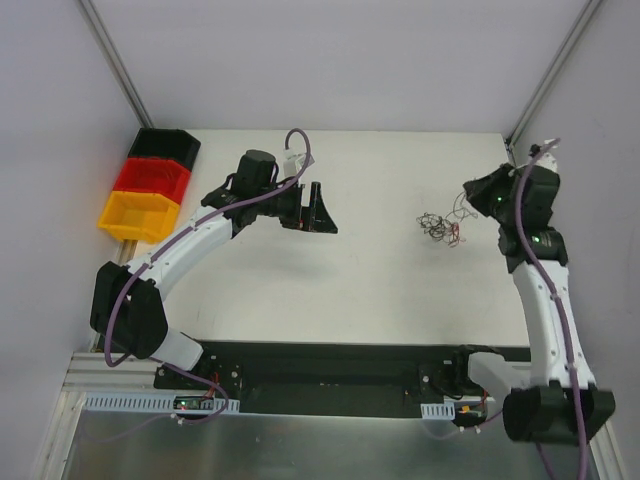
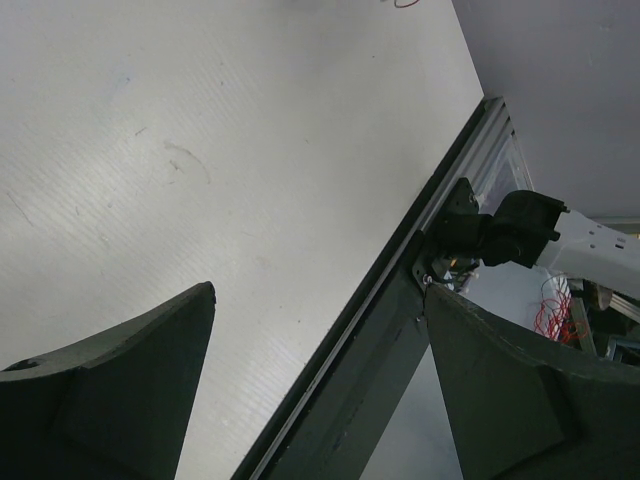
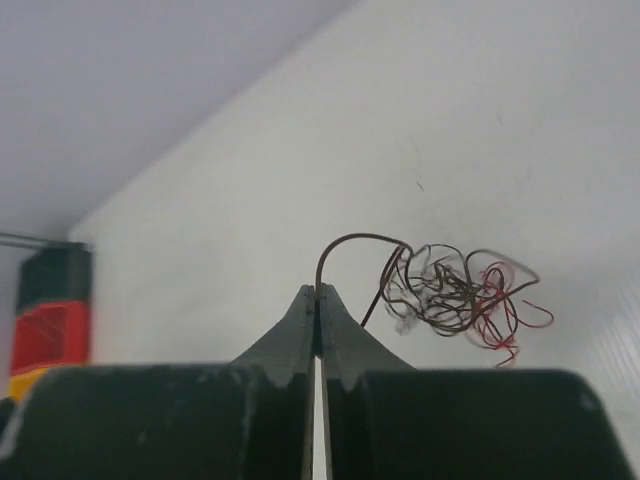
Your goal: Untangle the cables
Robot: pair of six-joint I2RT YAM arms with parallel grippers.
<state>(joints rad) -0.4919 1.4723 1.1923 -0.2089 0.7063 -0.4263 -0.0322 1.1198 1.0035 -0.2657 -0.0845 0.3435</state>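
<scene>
Task thing: the cables (image 1: pixel 438 226) form one small tangle of very thin wires on the white tabletop (image 1: pixel 350 270), in its right half, just beside the right arm's wrist.
Right end effector: the right end effector (image 3: pixel 318 296) has its jaws pressed fully together, pinching a single brown strand (image 3: pixel 345 242) that arches up from the tips and runs over into the tangle.
Left end effector: the left end effector (image 1: pixel 321 210) is spread wide with nothing between its fingers, over the tabletop left of centre and well apart from the cables.
Handling: the wires look feather-light and limp, so a pull on one strand will probably drag the whole clump rather than free it. They are thin and smooth, so a strand may slip from a pinch, and a hard tug could tighten the knots.
Where to hold: a free end or an outer loop seems best, like the arch now pinched; the clump's far side likely needs pinning by the other arm.
Count: one tangle with strands in brown, black and red — several, too fine and overlapped to number exactly. There are two end effectors and three bins (image 1: pixel 150 180) — black, red, yellow — at the tabletop's left edge.
</scene>
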